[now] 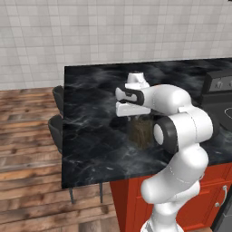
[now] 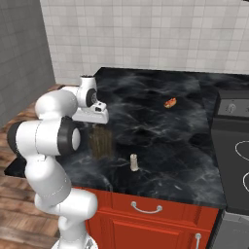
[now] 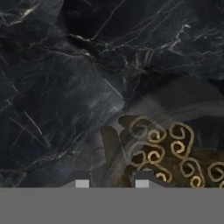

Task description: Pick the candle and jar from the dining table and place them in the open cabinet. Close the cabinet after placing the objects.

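We see our gripper (image 3: 111,183) drawn in narrow over the jar (image 2: 101,141); in the hand view its two finger tips (image 3: 141,183) stand close together at the glass rim, with the jar's dark, gold-curled contents just beyond them. Whether the tips truly press the glass we cannot tell. In the right base view the hand sits directly on top of the jar, and the jar stands upright on the dining table (image 2: 160,126), near the table's front edge. The candle (image 2: 134,162) stands upright just beside the jar, on its right in that view and a little nearer the front edge, apart from it. A tiny orange item (image 2: 170,102) lies well beyond the jar, toward the far side. In the left base view the jar (image 1: 141,131) shows below our hand, partly behind the arm.
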{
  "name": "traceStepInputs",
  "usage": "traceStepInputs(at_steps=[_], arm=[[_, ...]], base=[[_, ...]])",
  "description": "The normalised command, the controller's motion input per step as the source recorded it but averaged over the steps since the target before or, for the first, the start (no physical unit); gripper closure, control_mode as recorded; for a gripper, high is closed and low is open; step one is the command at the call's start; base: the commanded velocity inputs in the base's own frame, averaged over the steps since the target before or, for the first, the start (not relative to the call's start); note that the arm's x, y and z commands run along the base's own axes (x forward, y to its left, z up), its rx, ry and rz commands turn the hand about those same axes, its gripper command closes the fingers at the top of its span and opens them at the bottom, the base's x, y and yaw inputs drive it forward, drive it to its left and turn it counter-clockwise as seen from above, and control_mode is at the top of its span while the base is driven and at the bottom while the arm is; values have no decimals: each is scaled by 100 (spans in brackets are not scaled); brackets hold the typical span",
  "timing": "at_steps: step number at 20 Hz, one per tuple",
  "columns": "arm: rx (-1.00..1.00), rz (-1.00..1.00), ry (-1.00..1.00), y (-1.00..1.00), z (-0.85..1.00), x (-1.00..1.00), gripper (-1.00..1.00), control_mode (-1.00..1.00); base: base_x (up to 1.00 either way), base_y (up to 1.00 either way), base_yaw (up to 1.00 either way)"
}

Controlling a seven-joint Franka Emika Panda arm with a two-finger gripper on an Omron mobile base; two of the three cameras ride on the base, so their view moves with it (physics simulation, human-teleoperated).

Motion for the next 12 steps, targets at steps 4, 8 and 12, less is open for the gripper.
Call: traceStepInputs(at_steps=[4, 8, 12], arm=[[-1, -1, -1, 0, 41, -13, 100, -100], [-3, -5, -4, -1, 64, -14, 100, -100], [-2, -5, -3, -7, 68, -13, 100, -100]], base=[[0, 0, 0], [0, 0, 0], [0, 0, 0]])
